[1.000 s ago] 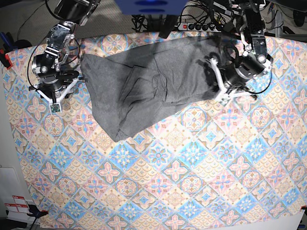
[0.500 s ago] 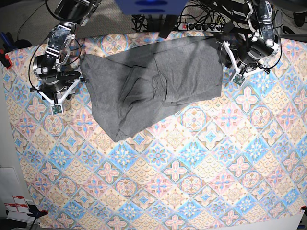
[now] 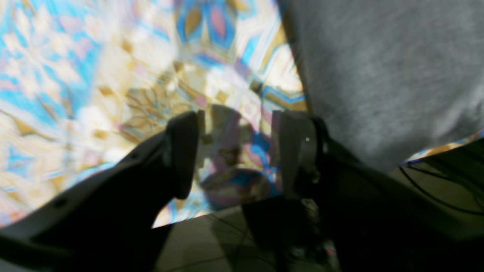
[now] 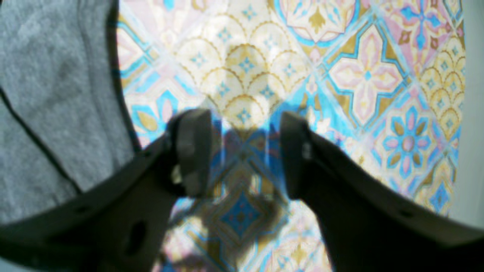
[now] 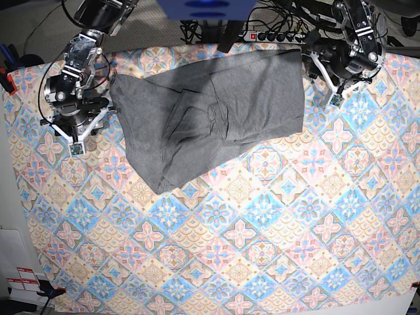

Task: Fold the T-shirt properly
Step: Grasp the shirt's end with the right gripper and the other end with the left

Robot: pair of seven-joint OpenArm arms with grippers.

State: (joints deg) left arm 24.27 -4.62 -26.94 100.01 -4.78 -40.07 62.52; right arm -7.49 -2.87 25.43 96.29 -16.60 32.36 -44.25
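Both arms flank T-shirt (image 5: 210, 115): L gripper (image 3: 238, 151) & R gripper (image 4: 244, 151) fingers apart, empty.

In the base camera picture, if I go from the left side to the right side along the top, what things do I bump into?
Right gripper → plain heather-grey cotton T-shirt → left gripper, all above the pastel diamond-patterned tablecloth.

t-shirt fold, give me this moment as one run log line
T-shirt: flat, partly folded, on tablecloth | left gripper: open, empty, beside shirt edge | right gripper: open, empty, beside shirt edge
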